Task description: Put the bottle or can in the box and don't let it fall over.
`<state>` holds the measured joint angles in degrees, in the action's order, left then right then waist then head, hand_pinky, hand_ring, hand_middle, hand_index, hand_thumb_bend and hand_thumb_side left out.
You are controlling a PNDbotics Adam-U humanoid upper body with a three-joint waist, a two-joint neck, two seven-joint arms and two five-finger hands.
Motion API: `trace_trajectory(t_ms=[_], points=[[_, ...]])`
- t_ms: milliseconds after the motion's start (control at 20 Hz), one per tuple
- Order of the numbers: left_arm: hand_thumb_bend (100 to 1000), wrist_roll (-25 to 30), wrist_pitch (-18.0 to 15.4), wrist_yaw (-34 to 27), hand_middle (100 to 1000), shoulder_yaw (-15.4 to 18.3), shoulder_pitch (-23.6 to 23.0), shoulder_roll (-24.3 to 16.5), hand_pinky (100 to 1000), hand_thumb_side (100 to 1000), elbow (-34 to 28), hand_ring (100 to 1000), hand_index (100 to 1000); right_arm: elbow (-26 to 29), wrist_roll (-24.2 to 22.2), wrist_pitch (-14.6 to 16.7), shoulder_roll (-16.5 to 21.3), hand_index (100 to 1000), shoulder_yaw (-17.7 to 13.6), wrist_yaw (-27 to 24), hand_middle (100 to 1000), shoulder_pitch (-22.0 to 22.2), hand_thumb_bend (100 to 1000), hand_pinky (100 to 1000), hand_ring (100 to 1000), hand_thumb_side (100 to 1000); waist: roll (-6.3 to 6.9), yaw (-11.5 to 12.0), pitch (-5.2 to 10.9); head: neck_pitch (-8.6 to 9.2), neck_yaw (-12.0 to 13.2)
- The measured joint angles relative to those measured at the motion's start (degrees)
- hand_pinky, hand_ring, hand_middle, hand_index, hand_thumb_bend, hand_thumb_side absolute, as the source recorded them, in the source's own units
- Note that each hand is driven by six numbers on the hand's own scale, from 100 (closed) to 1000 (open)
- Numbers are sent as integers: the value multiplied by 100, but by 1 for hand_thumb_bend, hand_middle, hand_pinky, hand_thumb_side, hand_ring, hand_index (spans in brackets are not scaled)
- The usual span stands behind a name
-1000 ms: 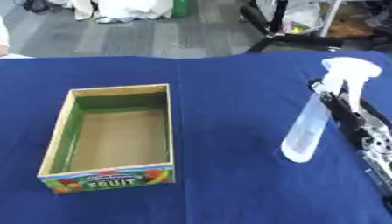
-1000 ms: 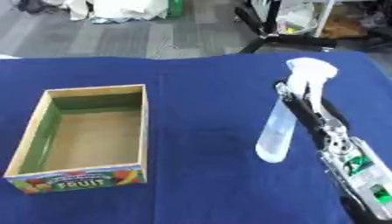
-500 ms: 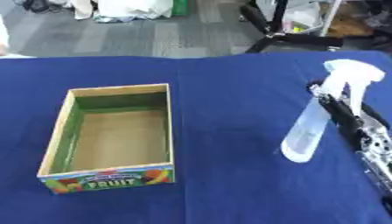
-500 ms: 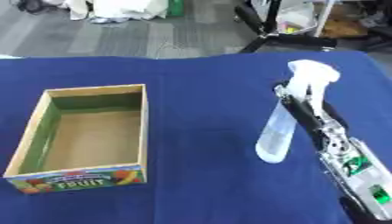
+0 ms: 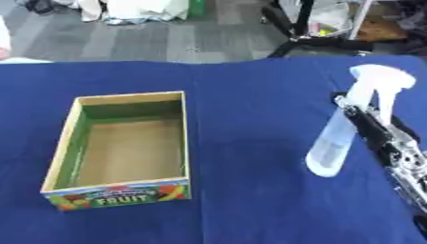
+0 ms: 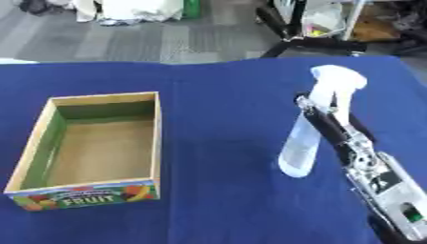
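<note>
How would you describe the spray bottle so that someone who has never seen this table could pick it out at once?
Start from the blue tablecloth and go right of the open cardboard box with FRUIT printed on its front. There a translucent spray bottle stands upright, with the robot's right hand against its right side. It is the only pale, see-through thing there, topped by a white trigger head.

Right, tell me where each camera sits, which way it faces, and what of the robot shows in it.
Left eye view: in the robot's head, looking down at the blue table; the right hand and forearm come in from the lower right, against the spray bottle.
Right eye view: beside it in the head, same downward look; more of the right forearm shows.
Both share the open fruit box on the left, the upright bottle and the floor beyond. No left hand shows.
</note>
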<state>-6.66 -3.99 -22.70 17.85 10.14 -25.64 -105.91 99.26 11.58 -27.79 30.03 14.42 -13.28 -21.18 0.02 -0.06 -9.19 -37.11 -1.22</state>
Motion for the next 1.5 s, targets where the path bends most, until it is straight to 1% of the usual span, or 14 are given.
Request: trace_trajectory(t_ms=[600, 1500], points=[[616, 2, 0, -1, 1000, -1, 0, 0, 899, 571, 0, 1000, 765, -103, -29, 30, -27, 1000, 44, 0, 1000, 5, 100, 1000, 1000, 830, 1, 0, -1, 1, 0], [606, 42, 9, -1, 1000, -17, 0, 0, 899, 575, 0, 1000, 757, -229, -135, 72, -147, 995, 81, 191, 1000, 37, 100, 1000, 1000, 809, 1, -3, -5, 1, 0]])
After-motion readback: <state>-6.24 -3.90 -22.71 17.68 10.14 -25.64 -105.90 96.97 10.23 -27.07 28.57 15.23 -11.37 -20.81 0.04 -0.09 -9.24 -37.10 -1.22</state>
